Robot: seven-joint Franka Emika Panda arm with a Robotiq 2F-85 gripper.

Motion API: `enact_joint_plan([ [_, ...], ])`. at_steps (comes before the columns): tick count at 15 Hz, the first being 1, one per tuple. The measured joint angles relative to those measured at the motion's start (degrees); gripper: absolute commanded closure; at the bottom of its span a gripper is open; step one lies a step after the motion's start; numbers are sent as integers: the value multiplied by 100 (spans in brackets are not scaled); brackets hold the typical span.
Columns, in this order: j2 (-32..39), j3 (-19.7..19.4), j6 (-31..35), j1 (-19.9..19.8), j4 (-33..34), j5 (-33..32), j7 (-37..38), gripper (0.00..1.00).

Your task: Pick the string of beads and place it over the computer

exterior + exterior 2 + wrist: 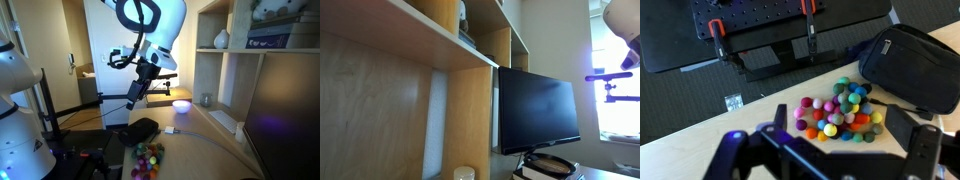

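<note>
A black pouch (905, 65) is lying on the pale worktop (690, 135), ahead and to the right of the end effector (845, 160). Farther ahead, red-handled clamps (715, 28) are sitting on a black base. In an exterior view, a white vase (221, 39) is standing on a wooden shelf (230, 51) off to the side, higher than the end effector, and a small lamp (181, 103) is glowing violet just beyond it.
</note>
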Motion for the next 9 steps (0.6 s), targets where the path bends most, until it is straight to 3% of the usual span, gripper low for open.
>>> enact_joint_plan([
  [6, 459, 14, 985, 16, 28, -539, 70, 0],
  [9, 571, 18, 1109, 34, 28, -603, 70, 0],
])
